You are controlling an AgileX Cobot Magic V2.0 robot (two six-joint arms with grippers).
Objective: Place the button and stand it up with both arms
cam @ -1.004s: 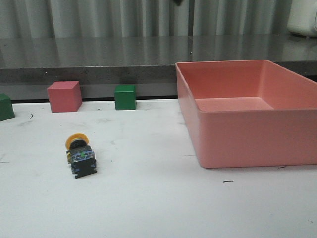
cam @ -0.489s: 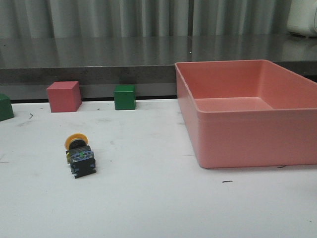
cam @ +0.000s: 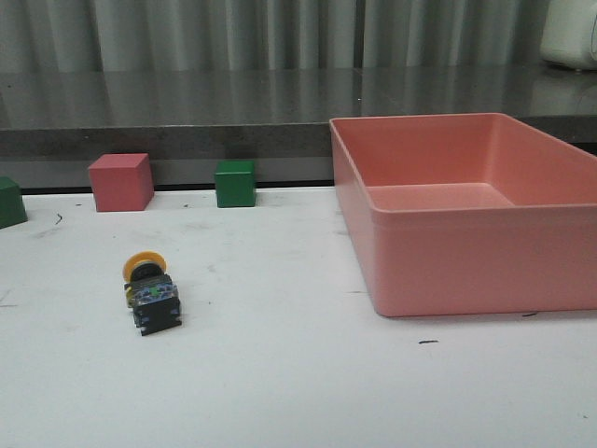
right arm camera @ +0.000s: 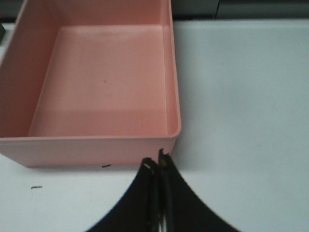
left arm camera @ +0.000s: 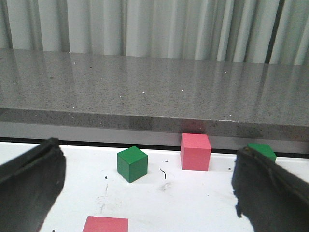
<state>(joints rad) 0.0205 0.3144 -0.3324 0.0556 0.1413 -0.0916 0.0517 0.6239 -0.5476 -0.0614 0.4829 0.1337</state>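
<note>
A white tabletop [cam: 298, 373], lightly scuffed with dark marks, runs back to a grey stone ledge [cam: 187, 103] under pale pleated curtains [cam: 233, 33]. The button [cam: 149, 291] lies on its side on the left half of the tabletop, yellow cap toward the ledge, black base block toward me, touching nothing else. My left jaws [left arm camera: 145, 186] stand wide open and hold nothing; my right jaws [right arm camera: 158, 193] are pressed together, empty, high above the tabletop. Well behind the button, by the ledge, stand a pink cube [cam: 121, 181] and a green cube [cam: 235, 182]; another green cube [cam: 10, 202] sits at the left edge.
</note>
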